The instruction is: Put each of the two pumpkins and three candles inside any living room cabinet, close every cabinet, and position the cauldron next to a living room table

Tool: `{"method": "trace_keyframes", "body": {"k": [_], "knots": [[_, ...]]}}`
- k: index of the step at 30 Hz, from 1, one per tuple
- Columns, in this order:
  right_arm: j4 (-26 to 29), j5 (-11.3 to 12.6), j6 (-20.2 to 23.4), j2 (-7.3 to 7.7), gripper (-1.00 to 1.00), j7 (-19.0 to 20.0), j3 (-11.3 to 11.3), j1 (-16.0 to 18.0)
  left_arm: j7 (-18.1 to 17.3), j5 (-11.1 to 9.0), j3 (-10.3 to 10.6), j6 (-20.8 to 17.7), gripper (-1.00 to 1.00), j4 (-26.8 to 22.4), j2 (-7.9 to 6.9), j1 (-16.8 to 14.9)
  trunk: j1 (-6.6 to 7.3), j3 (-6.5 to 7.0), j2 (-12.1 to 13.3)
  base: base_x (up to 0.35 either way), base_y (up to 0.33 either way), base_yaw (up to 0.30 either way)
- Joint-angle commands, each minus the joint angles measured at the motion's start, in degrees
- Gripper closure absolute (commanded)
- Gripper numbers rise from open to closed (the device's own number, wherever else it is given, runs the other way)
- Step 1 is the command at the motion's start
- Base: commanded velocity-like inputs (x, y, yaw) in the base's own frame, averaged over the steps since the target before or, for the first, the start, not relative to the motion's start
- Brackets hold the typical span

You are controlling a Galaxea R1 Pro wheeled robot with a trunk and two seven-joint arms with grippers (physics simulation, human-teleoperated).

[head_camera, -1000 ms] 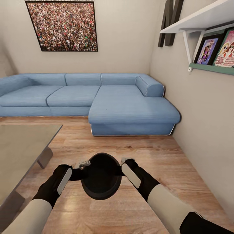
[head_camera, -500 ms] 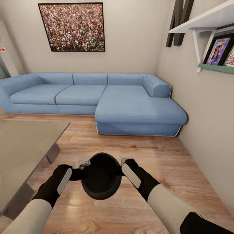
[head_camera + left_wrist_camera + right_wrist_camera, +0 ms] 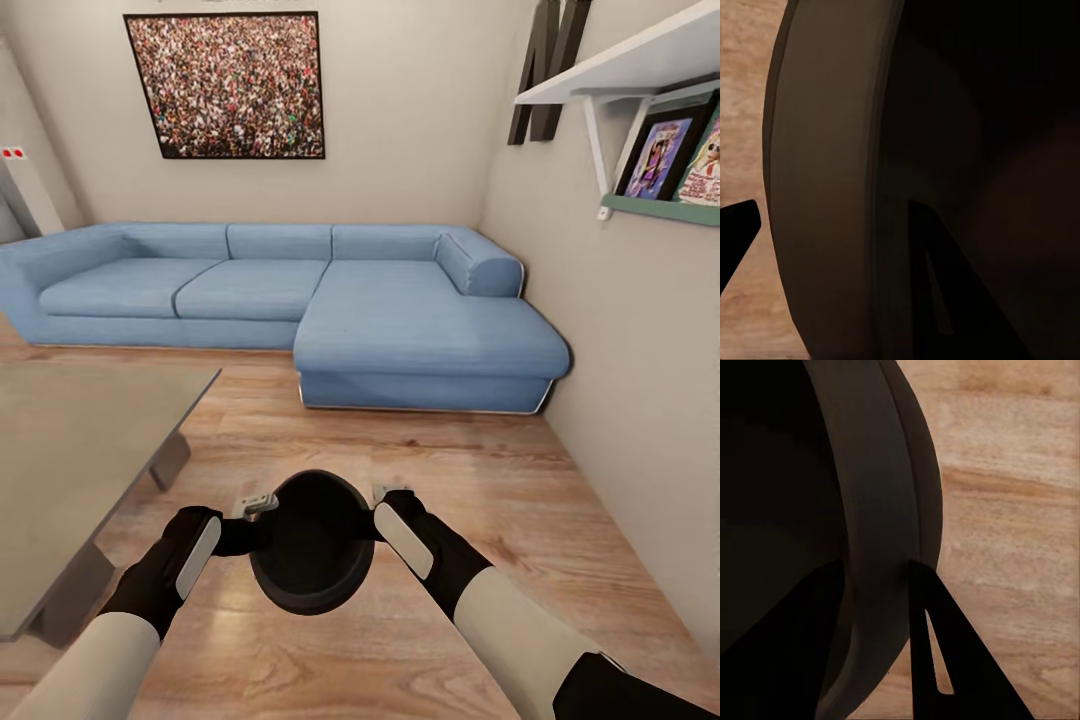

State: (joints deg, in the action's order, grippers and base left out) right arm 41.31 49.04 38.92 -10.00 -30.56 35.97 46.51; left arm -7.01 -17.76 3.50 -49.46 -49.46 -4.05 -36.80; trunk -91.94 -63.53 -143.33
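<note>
Change: the camera has swung a little; sofa (image 3: 300, 300) and table (image 3: 80, 450) sit slightly shifted, the grip on the pot unchanged.
Cauldron (image 3: 312, 545): held above the wood floor (image 3: 480, 500), right of the table.
Left gripper (image 3: 258, 506): clamped on its rim.
Right gripper (image 3: 390, 494): clamped on the opposite rim (arms angled inward).
Writing: none readable.

The room is lit evenly and softly, with no clear lamp or window. The sofa (image 3: 300, 300) throws only a thin shadow on the floor (image 3: 420, 470). The table (image 3: 80, 440) has a dull grey-brown top. Close up, the pot (image 3: 945, 150) is very dark and a little blurred.
</note>
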Motion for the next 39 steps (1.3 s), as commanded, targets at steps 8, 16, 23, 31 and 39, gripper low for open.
{"method": "trace_keyframes", "body": {"k": [8, 16, 23, 31, 39], "knots": [[1.8, 1.3, -0.6, 0.0, 1.0, -0.5, 0.9, 0.1, 0.0, 3.6, 0.2, 0.0, 1.0, 0.1, -0.17, 0.0, 0.04, 0.15, 0.0, -0.229, -0.078, 0.202], [1.8, 1.3, -0.6, 0.0, 1.0, -0.6, 0.9, 0.1, 0.0, 3.6, 0.2, 0.0, 1.0, 0.1, -0.16, 0.0, 0.04, 0.27, 0.0, -0.041, -0.016, 0.153], [1.8, 1.3, -0.6, 0.0, 1.0, -0.6, 0.9, 0.1, -0.1, 3.6, 0.2, 0.0, 1.0, 0.0, -0.17, 0.0, 0.04, 0.28, 0.0, -0.07, -0.001, 0.012], [1.9, 1.3, -0.6, 0.0, 1.0, -0.6, 0.9, 0.1, -0.1, 3.6, 0.2, 0.0, 1.0, 0.0, -0.15, 0.0, 0.04, 0.28, 0.0, -0.278, 0.0, 0.026], [1.9, 1.3, -0.6, 0.0, 1.0, -0.6, 0.9, 0.1, 0.0, 3.6, 0.2, 0.0, 1.0, 0.1, -0.17, 0.0, 0.04, 0.39, 0.0, -0.222, 0.0, 0.217]]}}
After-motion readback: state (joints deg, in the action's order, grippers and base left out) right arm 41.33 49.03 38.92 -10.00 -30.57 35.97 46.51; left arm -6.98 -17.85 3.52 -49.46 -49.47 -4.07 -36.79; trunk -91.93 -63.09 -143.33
